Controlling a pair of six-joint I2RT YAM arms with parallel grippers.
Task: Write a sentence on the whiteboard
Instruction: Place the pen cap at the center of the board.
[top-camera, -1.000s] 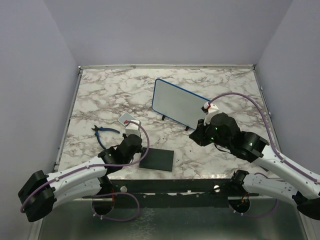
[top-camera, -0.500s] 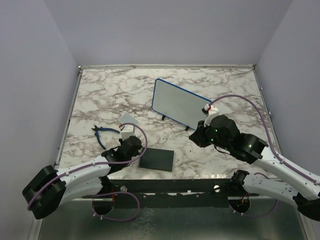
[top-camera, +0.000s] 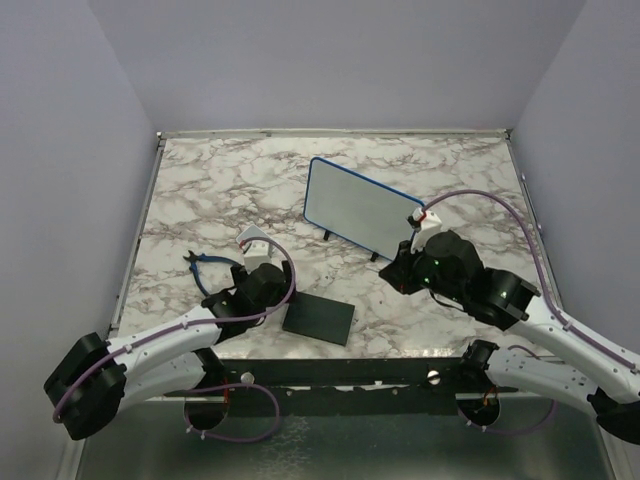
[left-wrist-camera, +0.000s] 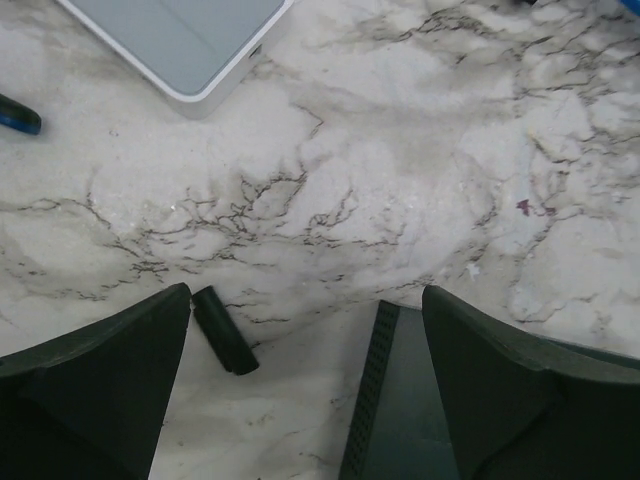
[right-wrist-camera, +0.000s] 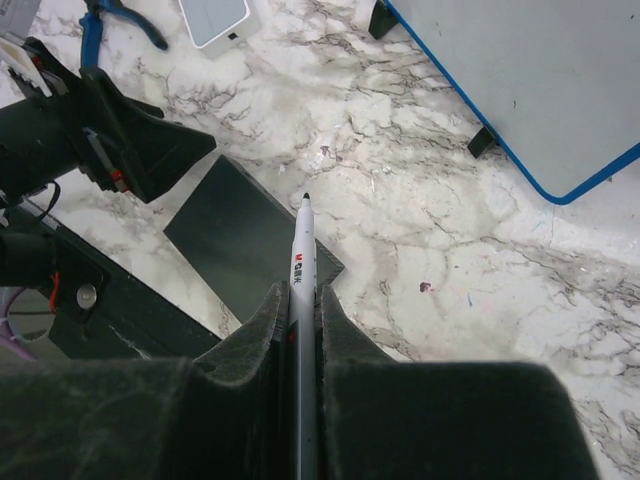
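Observation:
The whiteboard (top-camera: 358, 210) stands tilted on two black feet at the middle right of the marble table; its blue-rimmed corner also fills the top right of the right wrist view (right-wrist-camera: 530, 80). The sentence is out of view; the board's face shows no writing. My right gripper (right-wrist-camera: 298, 295) is shut on a white marker (right-wrist-camera: 301, 250), bare tip forward, hovering in front of the board (top-camera: 400, 270). My left gripper (left-wrist-camera: 305, 292) is open, low over the table (top-camera: 265, 290). A small black cap (left-wrist-camera: 225, 330) lies loose beside its left finger.
A black square pad (top-camera: 318, 318) lies near the front edge, under my left gripper's right finger (left-wrist-camera: 400, 400). A pale grey tile (left-wrist-camera: 180, 40) and blue-handled cutters (top-camera: 205, 265) sit at the left. Walls close in the table's back and sides.
My left gripper has gone from shut to wide open and let go of the black cap, which now lies on the table. The black pad has turned slightly. The right arm barely moved.

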